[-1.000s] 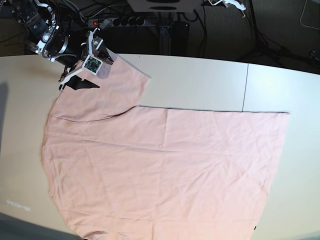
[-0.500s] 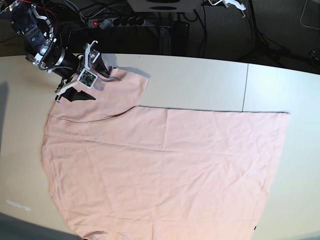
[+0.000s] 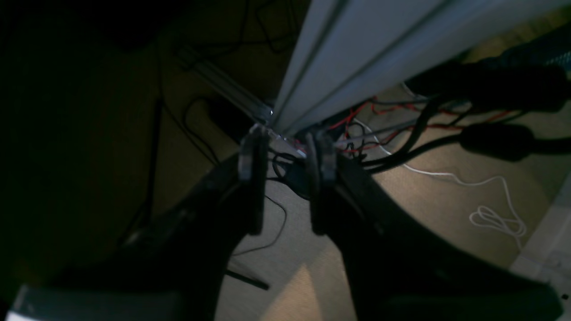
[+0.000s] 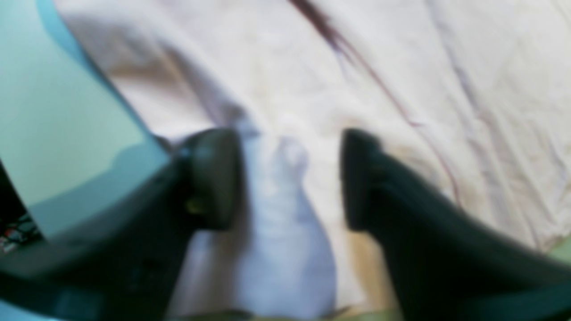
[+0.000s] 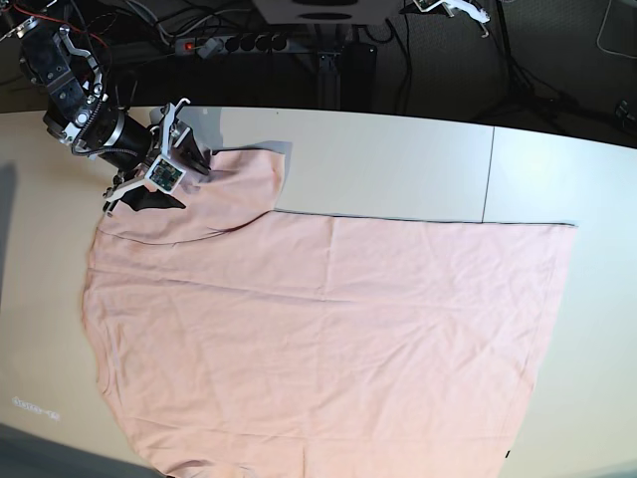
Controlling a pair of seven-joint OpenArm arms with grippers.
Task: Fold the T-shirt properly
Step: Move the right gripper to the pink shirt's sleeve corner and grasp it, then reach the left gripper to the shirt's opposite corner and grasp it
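My right gripper (image 4: 290,178) sits low on the shirt (image 5: 328,339) at its sleeve, near the table's (image 5: 398,159) far left corner. My fingers (image 4: 214,178) stand apart with a raised ridge of pink cloth between them, not clamped. The shirt lies spread flat across the table. My left gripper (image 3: 285,178) hangs off the table over floor cables (image 3: 446,133), fingers apart, holding nothing.
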